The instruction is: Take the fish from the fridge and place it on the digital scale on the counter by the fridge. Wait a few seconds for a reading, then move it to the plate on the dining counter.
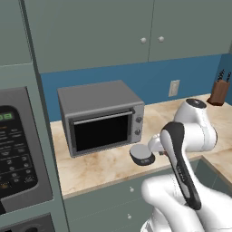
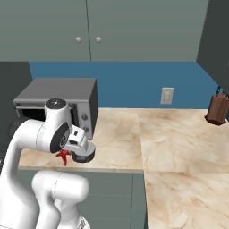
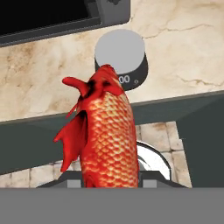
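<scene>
My gripper (image 3: 111, 181) is shut on the fish (image 3: 105, 131), an orange-red scaled fish that points away from the hand. The fish (image 2: 62, 156) hangs over the front edge of the counter (image 2: 179, 134), just left of the digital scale (image 2: 83, 155). The digital scale (image 3: 120, 54) is a small round dark device with a pale top and lit digits on its front; the fish's far end overlaps its near rim. The scale (image 1: 142, 154) stands near the counter's (image 1: 104, 167) front edge, before the white hand. The fridge, the plate and the dining counter are out of view.
A big grey boxy toaster oven (image 1: 102, 118) stands on the counter behind the scale, close to it. A tall grey panel with a keypad (image 1: 18, 149) rises at the left. A knife block (image 2: 219, 109) stands far right. Wall cabinets (image 1: 136, 27) hang overhead.
</scene>
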### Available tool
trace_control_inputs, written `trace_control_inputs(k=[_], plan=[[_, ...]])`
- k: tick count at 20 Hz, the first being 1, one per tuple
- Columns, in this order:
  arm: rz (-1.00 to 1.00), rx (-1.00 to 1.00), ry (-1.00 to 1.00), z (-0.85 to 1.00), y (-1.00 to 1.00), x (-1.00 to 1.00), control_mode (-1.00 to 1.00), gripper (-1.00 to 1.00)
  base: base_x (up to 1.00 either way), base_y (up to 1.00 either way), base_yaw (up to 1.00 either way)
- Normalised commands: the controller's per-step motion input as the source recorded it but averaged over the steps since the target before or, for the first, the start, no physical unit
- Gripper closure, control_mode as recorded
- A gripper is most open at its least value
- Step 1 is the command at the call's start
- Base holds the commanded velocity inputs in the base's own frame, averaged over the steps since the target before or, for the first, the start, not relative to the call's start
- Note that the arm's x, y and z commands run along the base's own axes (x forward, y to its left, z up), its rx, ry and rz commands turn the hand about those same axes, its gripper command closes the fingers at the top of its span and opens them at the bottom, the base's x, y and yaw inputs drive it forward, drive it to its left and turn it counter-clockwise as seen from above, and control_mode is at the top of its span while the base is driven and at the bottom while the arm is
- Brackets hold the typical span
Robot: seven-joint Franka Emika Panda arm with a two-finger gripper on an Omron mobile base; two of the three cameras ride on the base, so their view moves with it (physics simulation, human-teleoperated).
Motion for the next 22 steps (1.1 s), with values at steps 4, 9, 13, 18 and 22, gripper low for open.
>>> trace_control_inputs(k=[4,9,13,18,22], plan=[[0.0,0.0,0.05,-0.07,-0.05,0.73,-1.0,1.0,0.0,0.0,0.0],[0.0,-0.01,0.09,-0.14,0.0,0.74,-1.0,1.0,0.0,0.0,0.0],[0.0,0.0,0.09,-0.19,0.0,0.27,-1.0,1.0,0.0,0.0,0.0],[0.0,-0.02,0.12,-0.31,0.0,0.17,-1.0,1.0,0.0,0.0,0.0],[0.0,-0.02,0.1,-0.29,0.0,0.1,-1.0,1.0,0.0,0.0,0.0]])
